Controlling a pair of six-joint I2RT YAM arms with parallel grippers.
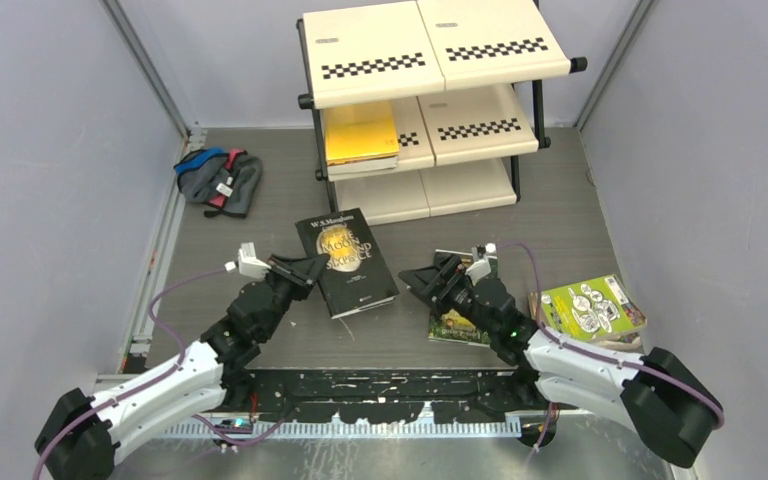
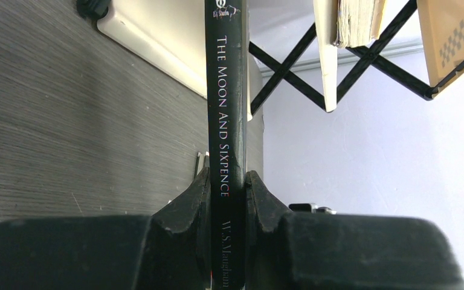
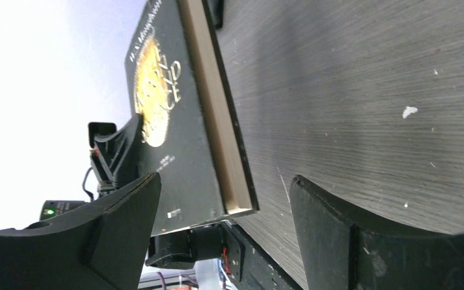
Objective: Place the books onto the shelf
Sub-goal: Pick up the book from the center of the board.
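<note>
— Down at the near edge, why is the left tool (image 1: pixel 310 267) clamped on the spine of the black book (image 1: pixel 348 262)?
— To lift it off the bench (image 1: pixel 560 200), I'd guess. It hangs above mid-bench, long axis running toward the shelf (image 1: pixel 430 45), title end farthest.
— And the right tool (image 1: pixel 410 277)?
— Jaws apart beside the page edge, ready to steady it.

free: tabletop (image 1: pixel 410 235) between black book (image 1: pixel 348 262) and shelf (image 1: pixel 430 110) | obstacle: yellow book (image 1: pixel 360 135) inside shelf
</note>
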